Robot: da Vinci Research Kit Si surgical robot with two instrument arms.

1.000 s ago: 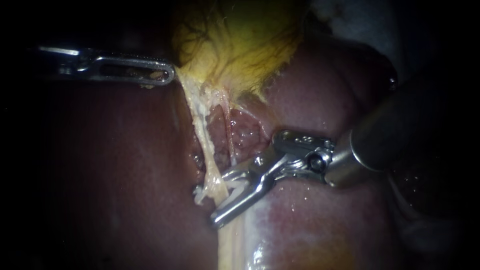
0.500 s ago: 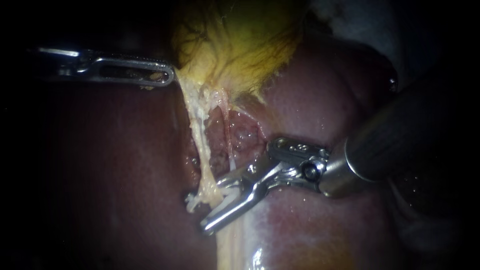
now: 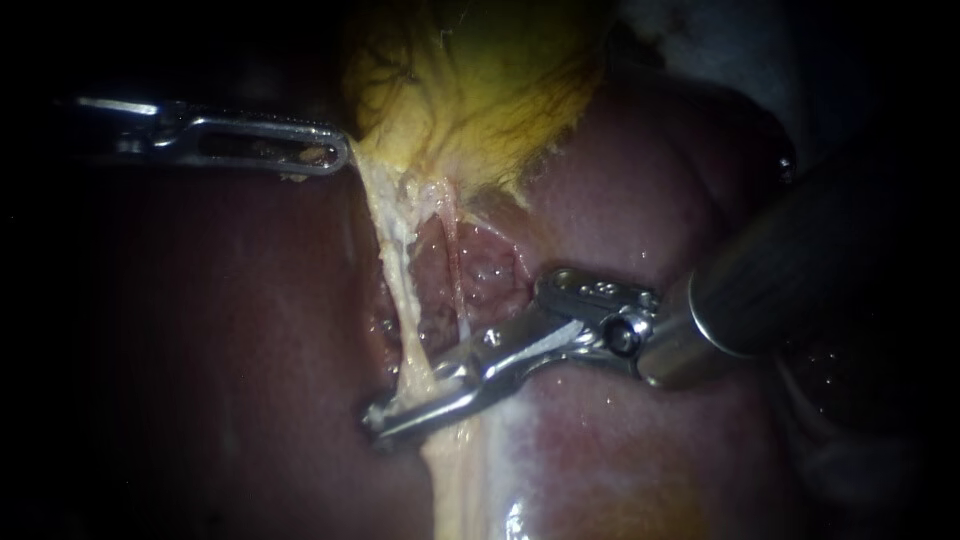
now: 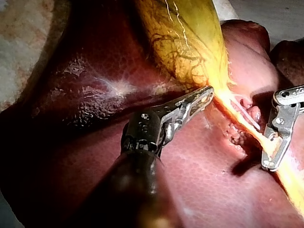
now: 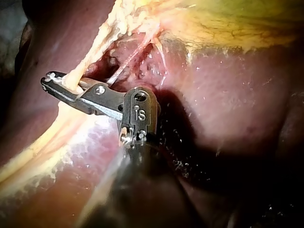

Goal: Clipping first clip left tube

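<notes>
At the liver's [image 3: 220, 330] upper left, my left instrument [image 3: 338, 152] pinches the edge of the gallbladder [image 3: 470, 90], holding it taut. From there the left tube [image 3: 400, 290] runs down the liver's middle into my right instrument [image 3: 380, 420]. Its jaws are squeezed nearly together on the tube from both sides. I judge the clip is being pressed home, but whether it has locked is hidden. Release and withdrawal remain.

We've got a yellow gallbladder [image 3: 480, 90] laced with dark branching lines, a deep maroon liver [image 3: 650, 200] with fine mottling, a pale cream tube [image 3: 402, 285], and shiny silver on our left instrument [image 3: 335, 155] and right instrument [image 3: 385, 420].
</notes>
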